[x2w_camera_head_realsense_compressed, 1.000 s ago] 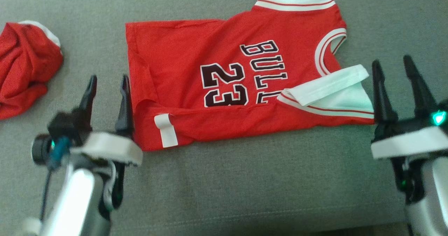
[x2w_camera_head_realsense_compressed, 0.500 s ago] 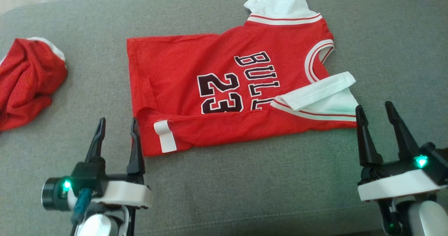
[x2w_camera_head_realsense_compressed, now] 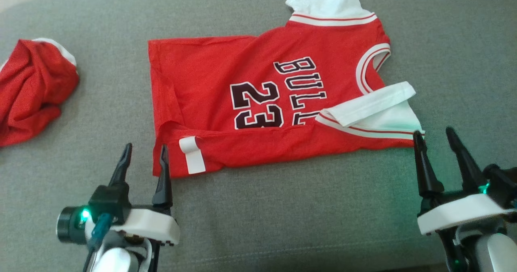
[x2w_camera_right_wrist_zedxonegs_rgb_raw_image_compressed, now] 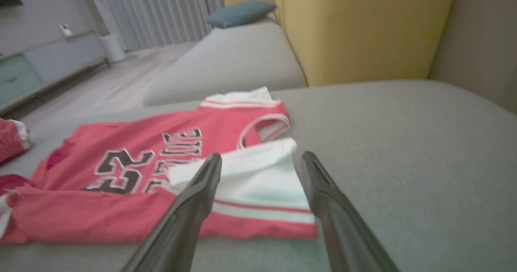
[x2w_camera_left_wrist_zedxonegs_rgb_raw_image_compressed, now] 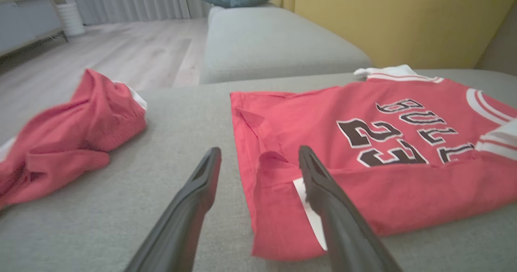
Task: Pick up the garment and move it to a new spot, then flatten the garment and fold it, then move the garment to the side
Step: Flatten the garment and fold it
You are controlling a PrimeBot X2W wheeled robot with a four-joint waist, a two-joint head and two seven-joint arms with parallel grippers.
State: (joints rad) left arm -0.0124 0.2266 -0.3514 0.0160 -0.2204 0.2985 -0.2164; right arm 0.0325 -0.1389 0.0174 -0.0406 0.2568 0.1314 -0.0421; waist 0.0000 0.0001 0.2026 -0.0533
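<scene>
On sofa (x2w_camera_head_realsense_compressed: 282, 223), saw jersey (x2w_camera_head_realsense_compressed: 250, 74) lying flat, near edge folded over. Backed left gripper (x2w_camera_head_realsense_compressed: 145, 145) and right gripper (x2w_camera_head_realsense_compressed: 433, 130) off its near corners, both wide and empty. Judged first fold laid and released, second fold and move aside yet to do.

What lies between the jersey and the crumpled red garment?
Bare grey cushion, in the head view: the jersey and the crumpled garment lie apart. The open left gripper sits at the gap's near end.

Left hand (x2w_camera_head_realsense_compressed: 146, 145), right hand (x2w_camera_head_realsense_compressed: 432, 130) — jaws wide apart
</scene>
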